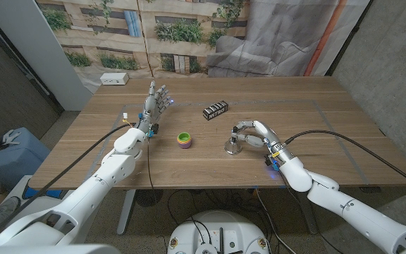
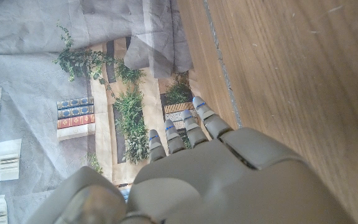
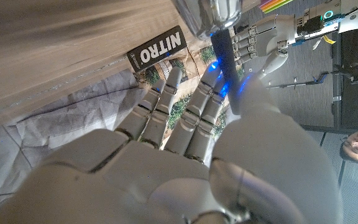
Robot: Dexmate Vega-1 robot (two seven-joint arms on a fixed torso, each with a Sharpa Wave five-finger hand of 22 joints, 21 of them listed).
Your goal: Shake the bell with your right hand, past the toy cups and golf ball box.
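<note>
Left hand (image 1: 158,99) is held edge-down above the left part of the wooden table (image 1: 316,152), fingers spread and pointing up toward the far side, holding nothing. Behind it, at the table's far left corner, lies a white power strip (image 1: 114,79), and a thin cord hangs down past the hand. Beyond the table hang a backdrop (image 1: 146,28) printed with plants and shelves and a grey crumpled sheet (image 1: 287,35); a grey wall closes the right side. Toward the middle, a stack of toy cups (image 1: 183,139) in rainbow colours sits near the front, and a black golf ball box (image 1: 216,110) marked NITRO lies farther back, well apart from the cups. Right of these, the right hand (image 1: 254,134) curls around the silver bell (image 1: 232,145), grasping its handle, with the bell's flared mouth at the table surface. In the right wrist view the dark handle (image 3: 224,59) runs between the fingers.
</note>
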